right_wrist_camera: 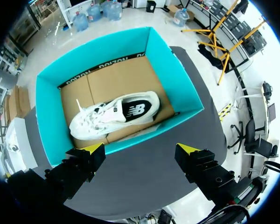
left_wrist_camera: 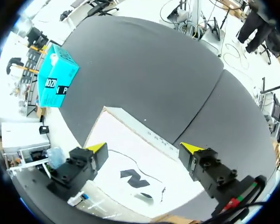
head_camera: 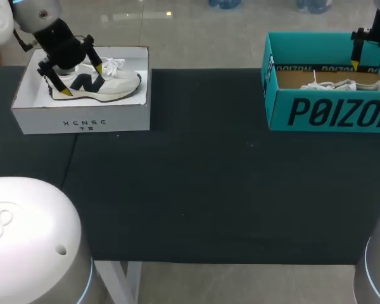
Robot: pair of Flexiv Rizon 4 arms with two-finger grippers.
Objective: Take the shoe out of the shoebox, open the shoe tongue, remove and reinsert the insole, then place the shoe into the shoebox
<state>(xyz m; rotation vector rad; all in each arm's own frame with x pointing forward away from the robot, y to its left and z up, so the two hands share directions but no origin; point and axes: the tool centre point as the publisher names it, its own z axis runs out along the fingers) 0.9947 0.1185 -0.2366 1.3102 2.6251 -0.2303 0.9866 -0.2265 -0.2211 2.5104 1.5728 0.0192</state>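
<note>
Left gripper (left_wrist_camera: pixel 144 149): spread wide and holding nothing. It hangs over the white shoebox (head_camera: pixel 82 120).
Under the left gripper: the sneaker with the dark N (head_camera: pixel 107 82) sits inside that box. My 2 tips straddle its heel end, and I cannot tell whether either tip touches it.
Left box edges: the walls are low and close around the sneaker. The long wall lies just ahead of my fingers.
Right gripper (right_wrist_camera: pixel 140 149): also spread wide and holding nothing. It is poised above the teal shoebox (right_wrist_camera: pixel 46 116), over the wall nearest my fingers.
Ahead of the right gripper: the white sneaker (right_wrist_camera: pixel 114 114) lies on the box's cardboard floor. Its laces are toward 1 end, and the dark inside of its opening faces my camera.
Right box edges: the walls are tall on all 4 sides. The sneaker lies close to the wall nearest my fingers, with bare cardboard beyond it up to the far wall.
Open room: the black table cloth (head_camera: pixel 202 171) runs bare between the 2 boxes, which stand well apart. Seen from my left wrist, the teal box is far ahead across that cloth.
</note>
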